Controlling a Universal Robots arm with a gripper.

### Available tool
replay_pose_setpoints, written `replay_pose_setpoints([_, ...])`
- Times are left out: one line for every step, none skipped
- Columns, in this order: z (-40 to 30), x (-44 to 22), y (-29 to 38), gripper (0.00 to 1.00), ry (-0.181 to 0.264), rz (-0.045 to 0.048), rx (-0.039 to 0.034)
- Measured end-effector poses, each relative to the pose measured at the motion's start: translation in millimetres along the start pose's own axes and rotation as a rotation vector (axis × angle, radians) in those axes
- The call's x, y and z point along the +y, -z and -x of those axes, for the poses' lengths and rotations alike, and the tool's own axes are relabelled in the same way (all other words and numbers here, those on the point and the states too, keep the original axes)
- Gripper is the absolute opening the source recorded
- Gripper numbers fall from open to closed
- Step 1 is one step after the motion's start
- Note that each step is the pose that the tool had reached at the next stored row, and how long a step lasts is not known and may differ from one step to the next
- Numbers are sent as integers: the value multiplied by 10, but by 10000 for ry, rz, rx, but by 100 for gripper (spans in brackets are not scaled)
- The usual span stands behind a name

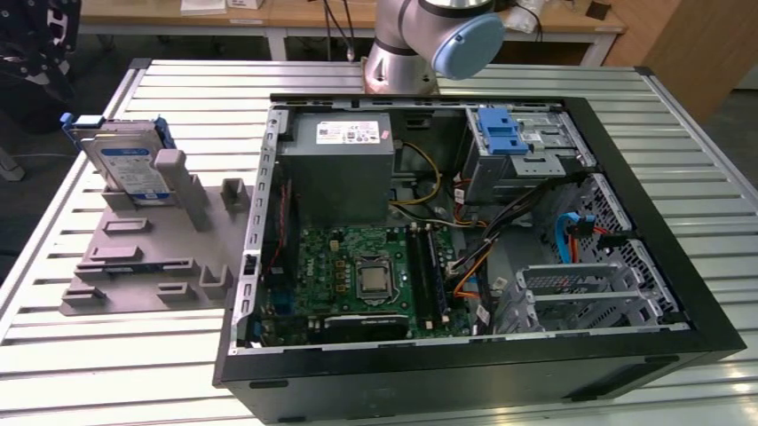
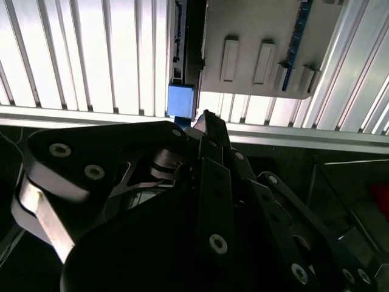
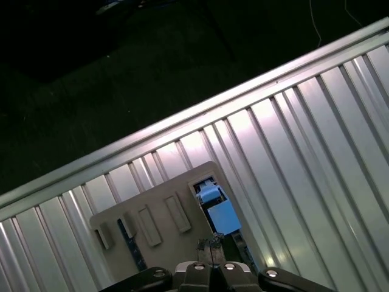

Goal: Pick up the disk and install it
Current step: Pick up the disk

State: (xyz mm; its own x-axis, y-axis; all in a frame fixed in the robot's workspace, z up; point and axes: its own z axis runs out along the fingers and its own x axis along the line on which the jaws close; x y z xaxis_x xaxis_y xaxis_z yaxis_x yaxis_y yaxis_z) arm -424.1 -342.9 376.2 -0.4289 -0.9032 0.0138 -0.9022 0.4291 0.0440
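**Near:** an open computer case [image 1: 474, 266] lies on a slatted table [image 1: 119, 373], with its loose cables [image 1: 468, 257] exposed.

**Left of the case:** a grey holder [image 1: 142, 257] carries the disk [image 1: 124, 164], which stands upright on edge at the holder's far end. The disk is untouched.

**Above the disk:** in both wrist views the gripper [image 3: 209, 244] hovers with its fingers together, clamped on nothing. Its tips are over the disk's blue frame [image 2: 180, 100].

**Far:** the arm's base [image 1: 409, 44] is bolted behind the case.

**Hazards, as judged:**
- Brought down with the fingers together, the tips would strike the disk's top edge and could tip or wedge it in the holder.
- A hold on the thin frame alone might slip.
- The cables could snag a carried disk.
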Motion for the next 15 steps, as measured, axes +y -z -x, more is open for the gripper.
replay_pose_setpoints([0, 0, 0, 11, 63, -1, 2])
replay_pose_setpoints([0, 0, -1, 11, 136, -3, 5])
replay_pose_setpoints([0, 0, 0, 11, 196, -3, 8])
replay_pose_setpoints([0, 0, 0, 11, 248, -4, 10])
replay_pose_setpoints([0, 0, 0, 11, 297, -4, 13])
replay_pose_setpoints([1, 0, 0, 11, 347, -5, 15])
replay_pose_setpoints([1, 0, 0, 11, 406, -6, 17])
replay_pose_setpoints([1, 0, 0, 11, 466, -7, 20])
replay_pose_setpoints([1, 0, 0, 11, 532, -8, 23])
replay_pose_setpoints([1, 0, 0, 11, 599, -9, 26])
replay_pose_setpoints([1, 1, 0, 11, 672, -9, 29])
replay_pose_setpoints([1, 1, 0, 11, 738, -10, 32])
replay_pose_setpoints([1, 0, 0, 11, 805, -12, 35])
replay_pose_setpoints([1, 1, 0, 11, 875, -12, 38])
replay_pose_setpoints([1, 1, 0, 11, 948, -13, 42])
